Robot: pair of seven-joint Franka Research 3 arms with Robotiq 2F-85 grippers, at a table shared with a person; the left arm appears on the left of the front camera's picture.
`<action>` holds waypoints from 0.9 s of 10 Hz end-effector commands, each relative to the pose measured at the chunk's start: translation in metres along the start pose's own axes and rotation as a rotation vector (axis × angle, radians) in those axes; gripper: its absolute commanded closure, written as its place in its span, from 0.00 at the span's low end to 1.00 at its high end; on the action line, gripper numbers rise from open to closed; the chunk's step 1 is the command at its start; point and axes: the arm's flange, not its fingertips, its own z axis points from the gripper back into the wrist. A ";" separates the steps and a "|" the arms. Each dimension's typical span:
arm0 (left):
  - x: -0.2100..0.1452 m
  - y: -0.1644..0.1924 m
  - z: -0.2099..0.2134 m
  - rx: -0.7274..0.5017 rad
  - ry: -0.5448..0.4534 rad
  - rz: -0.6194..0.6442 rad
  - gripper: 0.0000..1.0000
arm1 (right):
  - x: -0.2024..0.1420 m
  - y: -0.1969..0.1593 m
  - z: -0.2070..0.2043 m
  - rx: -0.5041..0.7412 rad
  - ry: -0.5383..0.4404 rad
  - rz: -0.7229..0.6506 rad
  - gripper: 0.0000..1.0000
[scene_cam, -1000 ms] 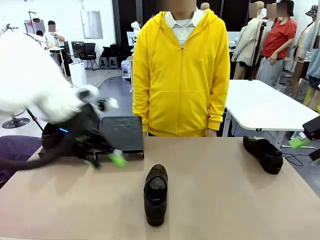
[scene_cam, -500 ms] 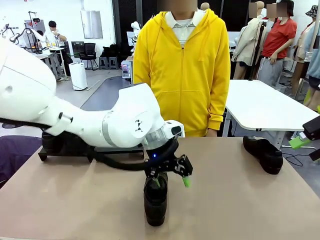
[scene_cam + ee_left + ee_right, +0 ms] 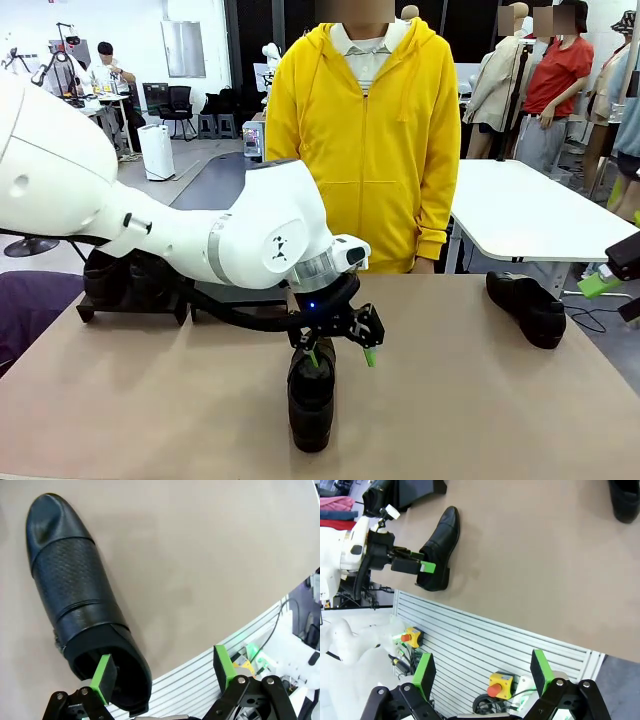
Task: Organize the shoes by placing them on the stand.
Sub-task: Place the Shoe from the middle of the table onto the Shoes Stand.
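The black glossy leather slip-on shoe (image 3: pixel 311 405) lies mid-table on the tan table top (image 3: pixel 480 400). Its long axis runs 12 to 6, with the toe at 12 toward the person in the yellow hooded jacket (image 3: pixel 365 140). The left gripper (image 3: pixel 341 357) hangs over the heel end, jaws spread wide, gripping nothing. The left wrist view shows what the front view hides: toe at 11, heel opening at 5, and one green pad (image 3: pixel 104 677) over that opening, the other clear of the shoe. The right wrist view shows the right gripper (image 3: pixel 482 672) spread wide and empty, and a second black shoe (image 3: pixel 625 500) at 1.
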 end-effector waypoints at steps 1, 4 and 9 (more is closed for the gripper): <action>0.002 0.004 0.005 0.005 -0.011 0.006 0.00 | -0.001 -0.002 0.002 -0.008 0.004 0.022 0.00; 0.009 0.012 -0.019 0.045 0.035 0.101 0.00 | -0.001 -0.002 0.002 -0.008 0.004 0.022 0.00; 0.022 0.013 -0.057 0.221 -0.071 0.281 0.00 | -0.001 -0.002 0.002 -0.008 0.004 0.022 0.00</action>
